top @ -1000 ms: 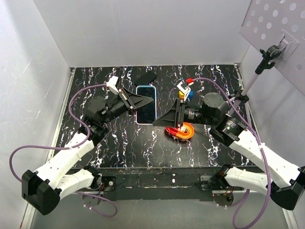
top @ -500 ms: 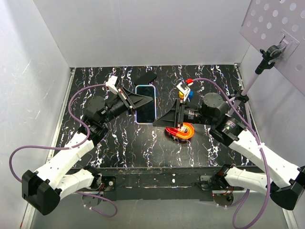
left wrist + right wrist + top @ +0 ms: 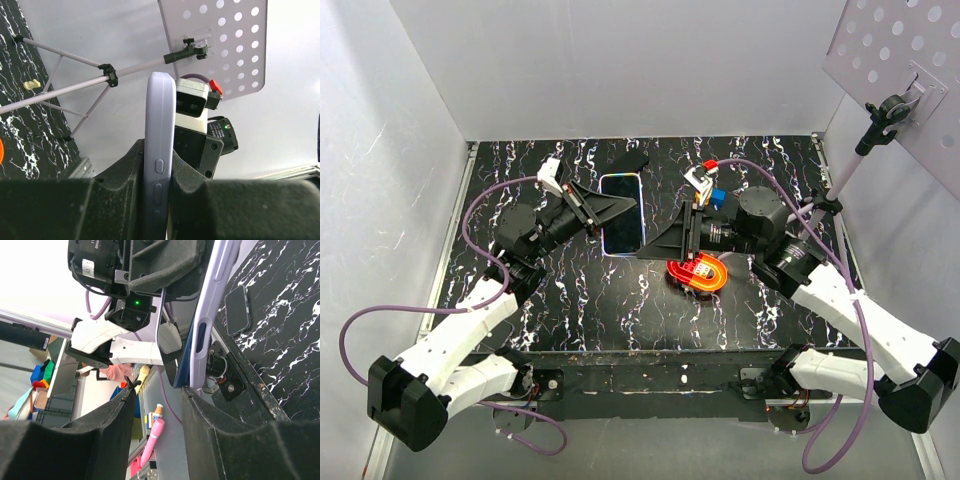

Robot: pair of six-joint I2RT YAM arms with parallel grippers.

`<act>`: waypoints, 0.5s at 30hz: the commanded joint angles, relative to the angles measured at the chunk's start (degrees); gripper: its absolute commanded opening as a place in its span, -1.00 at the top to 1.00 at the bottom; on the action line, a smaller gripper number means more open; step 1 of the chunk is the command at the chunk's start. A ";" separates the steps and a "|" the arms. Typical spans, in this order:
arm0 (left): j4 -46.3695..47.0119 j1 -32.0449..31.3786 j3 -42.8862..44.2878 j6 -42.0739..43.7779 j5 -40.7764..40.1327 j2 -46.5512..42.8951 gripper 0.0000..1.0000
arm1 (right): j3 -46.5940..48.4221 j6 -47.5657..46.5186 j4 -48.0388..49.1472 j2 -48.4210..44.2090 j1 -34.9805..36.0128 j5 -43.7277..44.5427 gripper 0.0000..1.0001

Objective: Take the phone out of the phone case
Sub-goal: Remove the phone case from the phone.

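the phone (image 3: 623,230) sits in its lilac case (image 3: 160,125), screen up, held over the worktop (image 3: 570,310) near its far middle. the left fingers (image 3: 618,208) are clenched on the case's left side: in the left wrist view we see the case edge-on, its side buttons toward us, with a finger pressed on each face. the right fingers (image 3: 660,244) come in at the case's near right corner. in the right wrist view they stand spread apart with nothing between them, and the corner of the case lies just beside the tip of one finger; whether it touches we cannot tell. a flat black thing (image 3: 626,160) lies on the worktop just beyond the phone, and a red-orange piece (image 3: 697,273) lies under the right wrist.
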 commanded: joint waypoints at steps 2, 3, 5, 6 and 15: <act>13.45 -1.01 -1.12 -10.38 4.21 -2.10 1.00 | 3.17 0.11 4.50 6.01 -1.53 1.60 0.03; 13.89 -1.01 -1.48 -10.65 4.38 -2.10 1.00 | 3.88 0.64 5.56 7.07 -1.62 1.16 0.04; 13.29 -1.01 -1.48 -10.39 4.65 -2.63 1.00 | 5.55 1.87 7.49 9.00 -1.71 0.10 0.06; 12.93 -1.01 -1.39 -10.13 4.74 -2.72 1.00 | 6.25 2.83 8.37 9.97 -1.71 -0.25 0.08; 14.95 -1.54 -0.43 -10.13 5.79 -2.10 1.00 | 5.91 5.65 9.43 14.63 -1.62 6.77 0.26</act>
